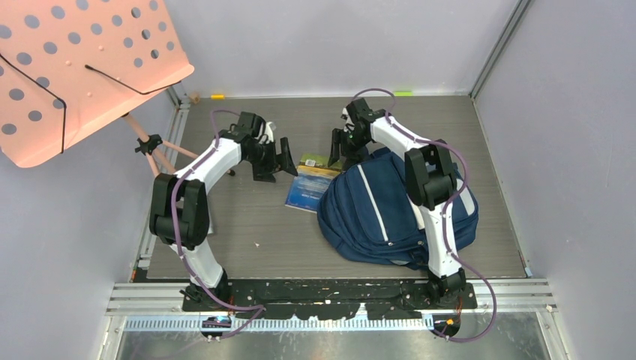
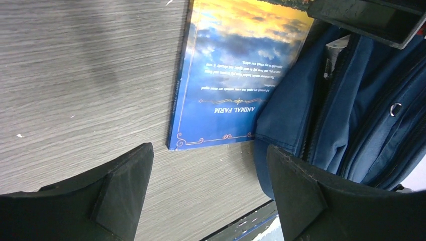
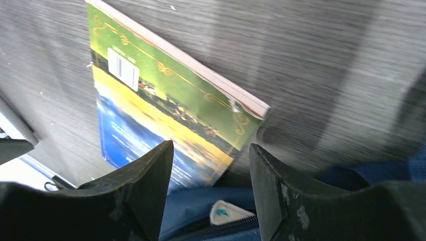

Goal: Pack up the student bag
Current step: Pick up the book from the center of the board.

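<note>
- Fingers [image 2: 120, 191] of the left gripper [image 2: 208, 155] stand wide apart and hold nothing. They hang over the table [image 2: 75, 75] by the near edge of the book [image 2: 221, 85].
- On the right gripper [image 3: 210, 150] the fingers [image 3: 145, 191] are parted too, though less widely, and nothing is clamped between them. Under the gap lie a corner of the book [image 3: 150, 105] and a strip of blue fabric. Whether the tips touch either cannot be told.
- Seen from above, the bag [image 1: 352, 217] lies flat on the right half of the table [image 1: 247, 225], in front of the right arm's base. The right arm [image 1: 427, 180] crosses over it and hides part of its right side.
- Just left of the bag, the book [image 1: 306, 186] lies flat on the table with its right edge against the fabric. In the left wrist view the bag [image 2: 346, 115] covers one corner of the cover.
- "ANIMAL FARM" reads upside down in that view, and the smaller lines above it are too blurred to read.
- Blur smears the right wrist view, so the digits on the barcode label [image 3: 123, 69] cannot be made out.
- Beside a zip in the blue fabric [image 3: 196, 208] sits a white tag [image 3: 225, 211], partly hidden by a finger.
- At the top left of the overhead view, a pink panel [image 1: 75, 67] with holes is cut off by the frame.
</note>
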Motion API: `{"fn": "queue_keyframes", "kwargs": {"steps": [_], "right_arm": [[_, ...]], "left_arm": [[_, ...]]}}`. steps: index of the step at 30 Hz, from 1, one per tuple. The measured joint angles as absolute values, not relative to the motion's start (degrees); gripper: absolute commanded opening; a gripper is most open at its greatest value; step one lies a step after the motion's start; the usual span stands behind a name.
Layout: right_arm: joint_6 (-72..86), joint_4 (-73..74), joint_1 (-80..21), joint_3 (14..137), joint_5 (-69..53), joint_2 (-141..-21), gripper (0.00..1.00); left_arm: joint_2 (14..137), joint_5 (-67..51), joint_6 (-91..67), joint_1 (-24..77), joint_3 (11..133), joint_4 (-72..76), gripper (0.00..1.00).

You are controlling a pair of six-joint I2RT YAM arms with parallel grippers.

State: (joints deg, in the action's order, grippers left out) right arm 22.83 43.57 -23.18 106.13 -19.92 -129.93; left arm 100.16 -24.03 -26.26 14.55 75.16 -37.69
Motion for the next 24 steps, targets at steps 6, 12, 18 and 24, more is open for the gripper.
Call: {"fn": "queue_keyframes", "kwargs": {"steps": [6,12,18,24], "right_arm": [[23.24,42.24,-24.73,110.78,-24.71,-134.78,0.52],[25.76,40.99,-28.53,120.07,-27.44,-141.05,0.48],[27.4,40.71,-32.69,127.42,-28.47,-145.6,0.53],[24.91,41.45,-33.8,125.58,-28.05,-144.27,0.58]], "left_arm": [[99.57,-23.7,-25.98,13.74,73.43,-38.11,0.87],[96.4,-23.51,-25.87,11.03,69.8,-38.35,0.87],[94.24,-23.53,-26.72,8.43,64.49,-38.0,0.87],[94.21,-23.59,-28.38,7.57,60.58,-37.85,0.86]]}}
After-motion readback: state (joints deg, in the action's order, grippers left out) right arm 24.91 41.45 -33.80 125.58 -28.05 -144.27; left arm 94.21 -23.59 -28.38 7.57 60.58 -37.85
